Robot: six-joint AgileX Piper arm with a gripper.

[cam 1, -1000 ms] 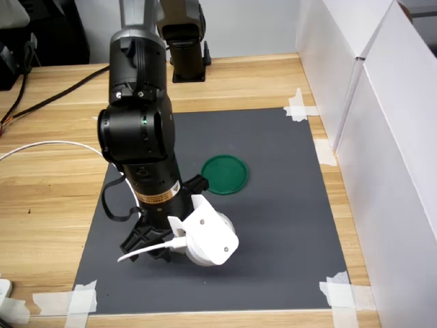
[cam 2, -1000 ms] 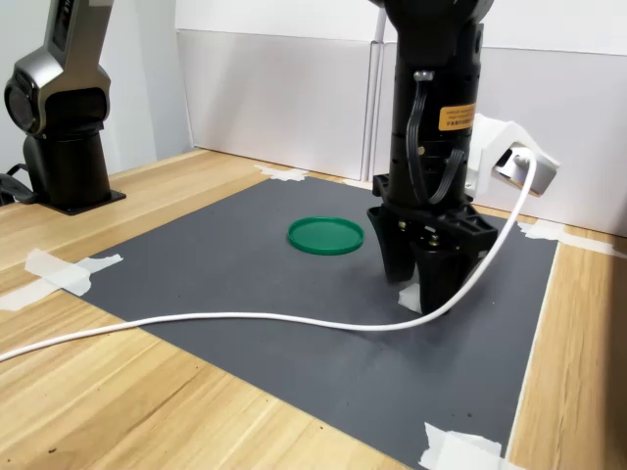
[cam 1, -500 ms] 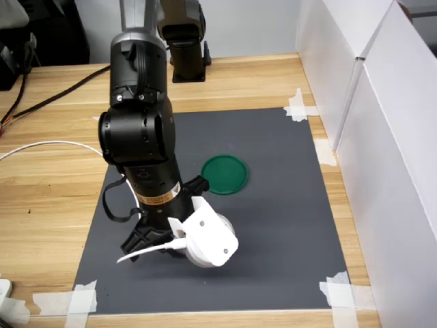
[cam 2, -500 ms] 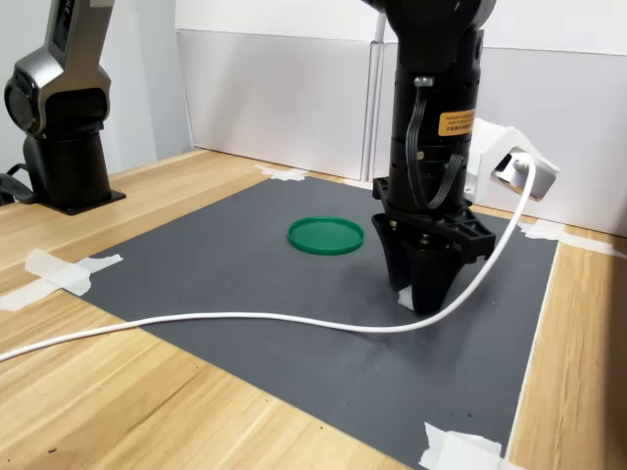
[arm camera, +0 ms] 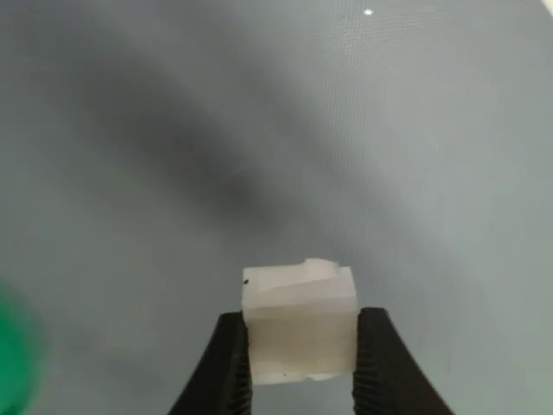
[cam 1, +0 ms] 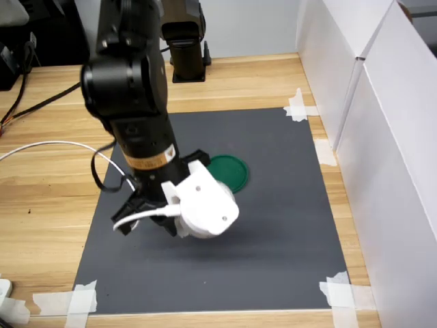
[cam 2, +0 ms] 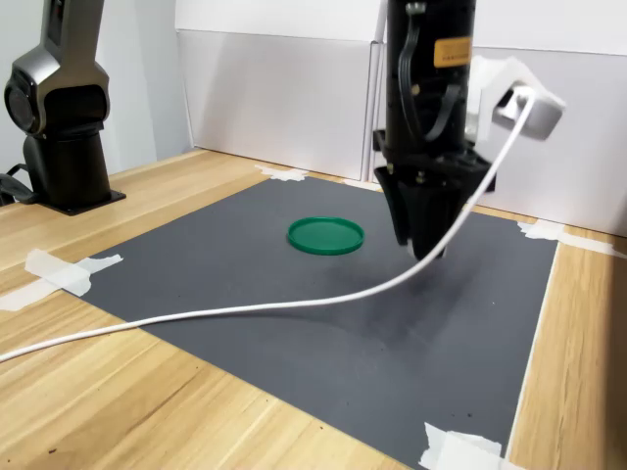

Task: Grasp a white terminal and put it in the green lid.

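In the wrist view the white terminal sits clamped between my two black fingers, with my gripper shut on it and held above the dark mat. The green lid shows there only as a blur at the frame's edge. In the second exterior view my gripper hangs point-down clear of the mat, to the right of the green lid and a little nearer the camera. In the first exterior view the green lid lies on the mat, partly covered by the white wrist camera housing, which hides part of my gripper.
A black mat is taped to the wooden table with white tape at its corners. A white cable trails from the wrist across the mat. White panels wall one side. Another arm's base stands on the table.
My gripper has risen off the mat with the white terminal in it and shifted toward the green lid. The cable has lifted with it.
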